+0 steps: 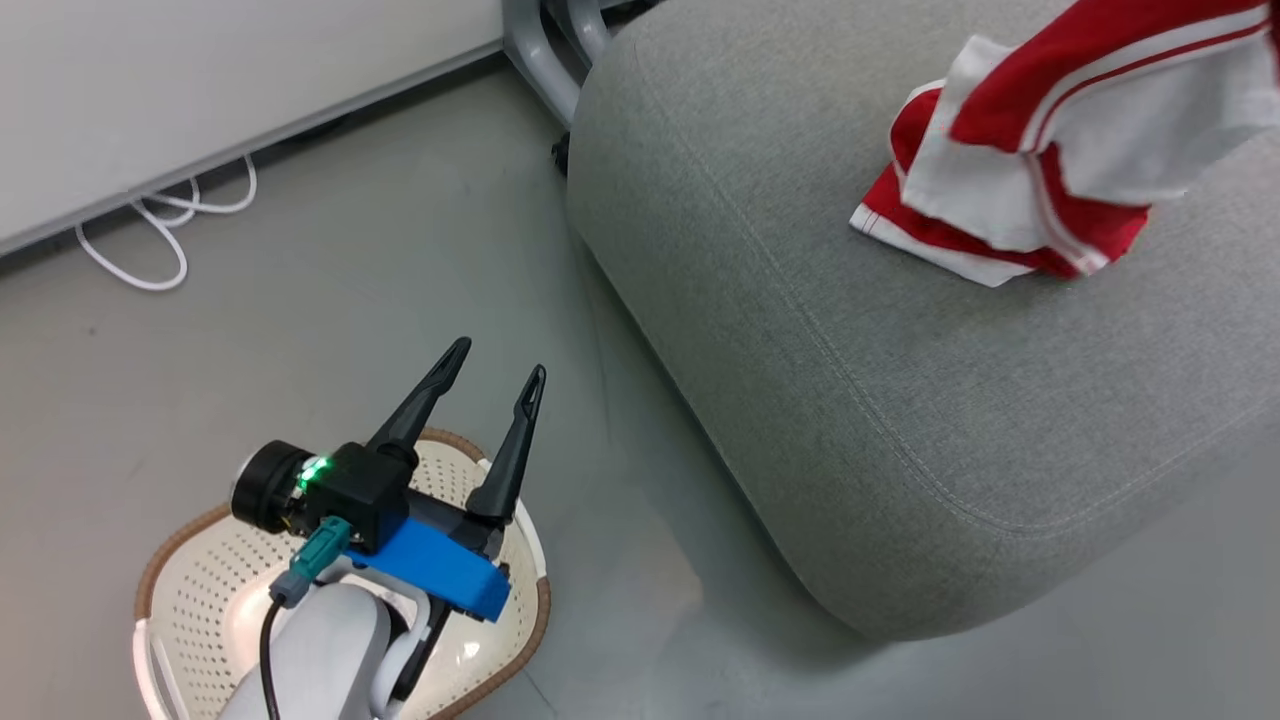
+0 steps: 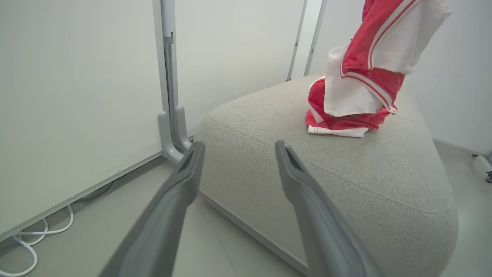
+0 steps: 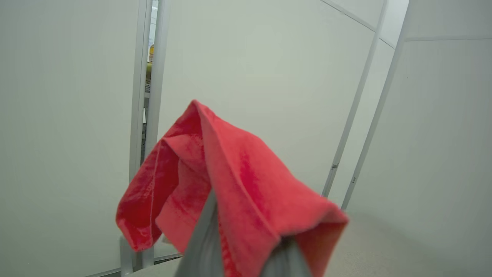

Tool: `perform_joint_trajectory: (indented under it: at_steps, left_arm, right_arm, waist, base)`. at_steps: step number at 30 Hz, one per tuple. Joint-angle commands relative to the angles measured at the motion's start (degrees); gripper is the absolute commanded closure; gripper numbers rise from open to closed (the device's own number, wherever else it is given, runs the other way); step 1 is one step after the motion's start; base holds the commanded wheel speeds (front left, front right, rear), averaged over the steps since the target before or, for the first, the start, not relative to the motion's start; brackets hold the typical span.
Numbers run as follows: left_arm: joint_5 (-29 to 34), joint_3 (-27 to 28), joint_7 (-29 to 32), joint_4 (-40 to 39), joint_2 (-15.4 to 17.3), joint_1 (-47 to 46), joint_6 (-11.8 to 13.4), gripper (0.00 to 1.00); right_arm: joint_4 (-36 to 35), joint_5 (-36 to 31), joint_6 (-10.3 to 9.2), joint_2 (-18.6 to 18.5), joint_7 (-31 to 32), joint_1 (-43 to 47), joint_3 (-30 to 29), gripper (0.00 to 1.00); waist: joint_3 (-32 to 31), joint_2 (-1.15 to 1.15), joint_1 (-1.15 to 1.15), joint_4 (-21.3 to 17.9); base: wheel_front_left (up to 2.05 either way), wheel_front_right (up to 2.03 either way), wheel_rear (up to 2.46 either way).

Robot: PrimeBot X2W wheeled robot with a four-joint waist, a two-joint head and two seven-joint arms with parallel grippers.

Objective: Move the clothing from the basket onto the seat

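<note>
The clothing (image 1: 1040,170) is on and above the seat (image 1: 900,420), the largest item in the scene. Its lower folds rest bunched on the grey cushion top, and its upper part rises toward the top right of the head view. The garment's long axis therefore runs nearly upright, straight down from the right gripper (image 3: 248,219) to the cushion. The basket (image 1: 165,570) stands on the floor to the left of the seat, well apart from the garment. The left gripper (image 1: 499,358) hangs over the basket with its jaws spread and nothing between them, its fingers aimed toward the seat. The right arm is the nearer one. The right wrist view shows its jaws clenched on red fabric that drapes over both fingers. The left wrist view shows the contact of folds and cushion. The next move probably requires lowering, then release.
</note>
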Motion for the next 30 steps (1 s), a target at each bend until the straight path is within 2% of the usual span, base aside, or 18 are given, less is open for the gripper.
perform_joint_trajectory:
  at_steps: [1,8,15,22,30]
  left_arm:
    - [0.5,-0.1,-0.3,-0.6,0.6,-1.3,-0.1,0.0]
    - [1.0,-0.6,-0.3,-3.5,2.8,-3.9,-0.1,0.0]
    - [1.9,-2.4,-0.3,-6.2,4.7,-6.9,-0.1,0.0]
    - [3.1,-2.4,-0.3,-8.1,5.8,-9.2,0.0,0.0]
    - [3.0,-2.5,-0.3,-7.9,5.3,-9.8,0.1,0.0]
  right_arm:
    - [0.3,-0.8,0.01,-1.1,-1.0,-1.2,-0.8,1.0]
    - [4.6,-1.7,0.01,-4.6,-4.7,1.4,-9.8,1.0]
    - [10.1,-0.1,0.01,-2.9,-9.9,5.9,-18.8,1.0]
    - [15.9,-2.7,0.01,-2.8,-14.8,9.5,-19.6,1.0]
    - [23.0,-5.1,0.01,-2.0,-18.7,10.4,-19.9,1.0]
  waist:
    - [3.2,0.0,-0.01,1.4]
    - [9.7,0.0,-0.01,3.9]
    - [15.8,0.0,-0.01,6.8]
    - [20.1,0.0,-0.01,8.4]
    - [20.8,0.0,-0.01,9.5]
  base:
    - [0.0,0.0,0.0]
    - [0.0,0.0,0.0]
    - [0.0,0.0,0.0]
    - [0.0,0.0,0.0]
    - [0.0,0.0,0.0]
